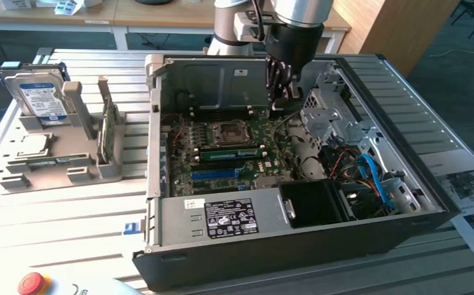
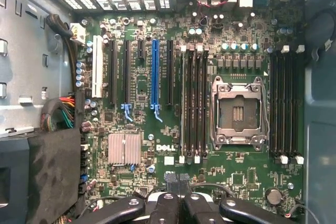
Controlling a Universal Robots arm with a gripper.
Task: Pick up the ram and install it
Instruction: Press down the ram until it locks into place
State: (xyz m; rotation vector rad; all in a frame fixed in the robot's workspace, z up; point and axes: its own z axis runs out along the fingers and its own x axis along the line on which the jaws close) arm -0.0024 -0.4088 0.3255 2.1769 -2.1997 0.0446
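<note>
1. The ram [image 1: 232,152] appears to be standing on edge in a memory slot of the motherboard [image 1: 220,166]. In the exterior view it lies at 6 o'clock from the empty CPU socket [image 1: 224,130], inside the open computer case [image 1: 302,246].
2. The end effector [image 1: 283,104] hangs over the board at about 2 o'clock from the socket, near the case's rear wall and well apart from the ram. In the wrist view its fingers [image 2: 169,203] are pressed together with nothing between them.
3. Judged from this, the pick and the carry are done and the stick is already in its slot bank [image 2: 194,103].
4. Two things stay uncertain. From straight above the slots look dark, so I cannot tell whether the stick is pushed fully home. I also cannot tell whether the white end clips [image 2: 181,159] have snapped shut.
5. At 9 o'clock from the case, the grey rack [image 1: 56,172] on the worktop [image 1: 56,215] holds a hard drive [image 1: 38,97] and a square processor chip [image 1: 32,145]. A thin greenish board [image 1: 106,132] stands upright there too and may be another memory stick, though that is not certain.
6. The processor socket is open and bare, but it is no part of this task.
</note>
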